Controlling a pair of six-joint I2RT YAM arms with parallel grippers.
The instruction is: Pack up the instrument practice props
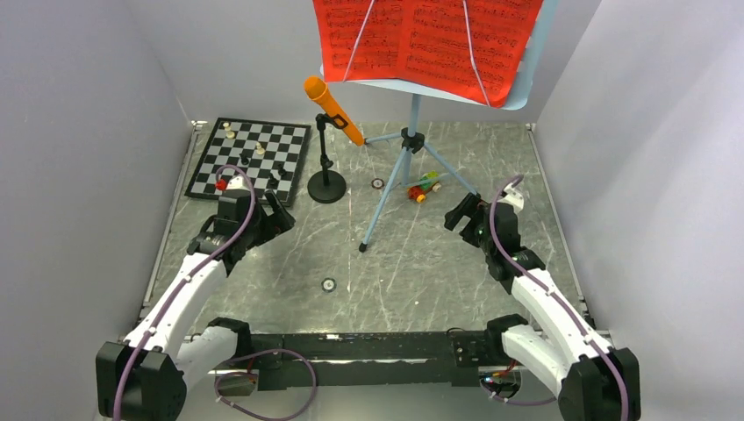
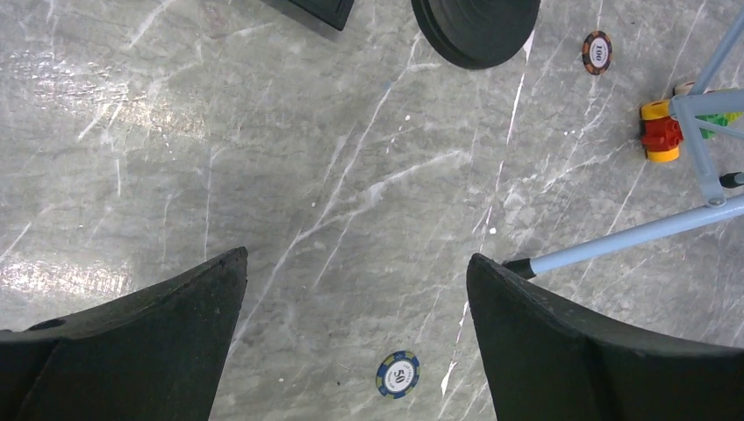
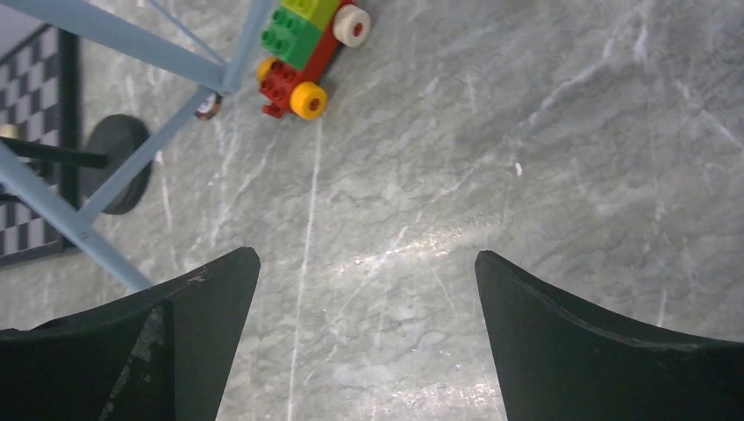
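1. The left pincer (image 2: 355, 260) and right pincer (image 3: 367, 254) are held wide open above the worktop (image 1: 421, 281), gripping nothing.
2. The orange microphone (image 1: 333, 110) is seen tilted on its black stand (image 1: 326, 186), beside the chessboard (image 1: 254, 158).
3. The red sheet-music pages (image 1: 425, 39) are carried on the light-blue music stand (image 1: 411, 145), at the worktop's far middle.

Grey marble tabletop (image 1: 421, 281) enclosed by plain white walls (image 1: 79, 132)
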